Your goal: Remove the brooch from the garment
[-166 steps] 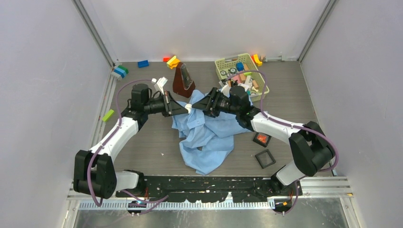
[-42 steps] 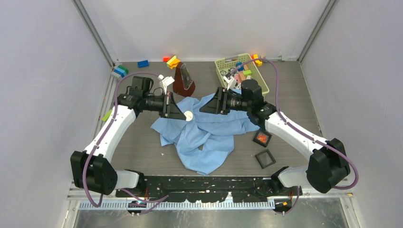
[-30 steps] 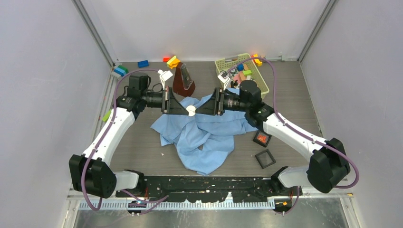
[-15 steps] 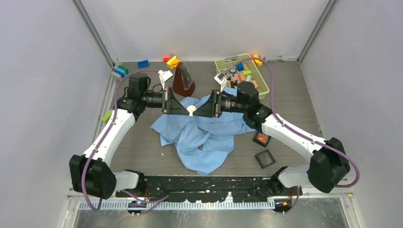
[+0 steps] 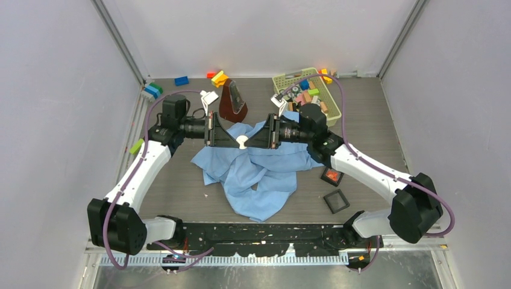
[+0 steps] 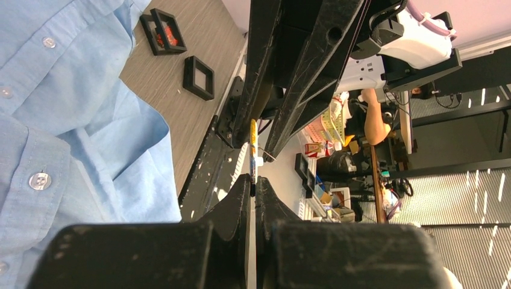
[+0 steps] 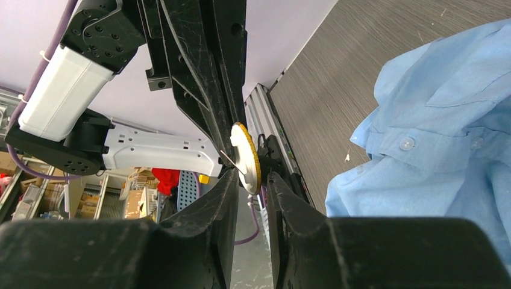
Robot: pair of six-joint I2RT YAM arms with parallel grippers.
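Your left tool (image 6: 253,183) and right tool (image 7: 252,177) meet above the shirt (image 5: 265,174), the left pinching the brooch (image 7: 246,158) clear of the cloth, the right bracketing it, grip impossible to tell. Open the left too soon and the brooch could drop into the folds.

This is a robotics lab test cell. A grey counter (image 5: 373,120) is boxed in by plain pale walls (image 5: 54,90) on aluminium posts (image 5: 117,39), with two arms (image 5: 141,174) bolted at its near edge. Toy blocks (image 5: 181,80) and a basket (image 5: 292,74) of oddments sit at the counter's far side. Cluttered shelves (image 6: 328,129) stand beyond it.
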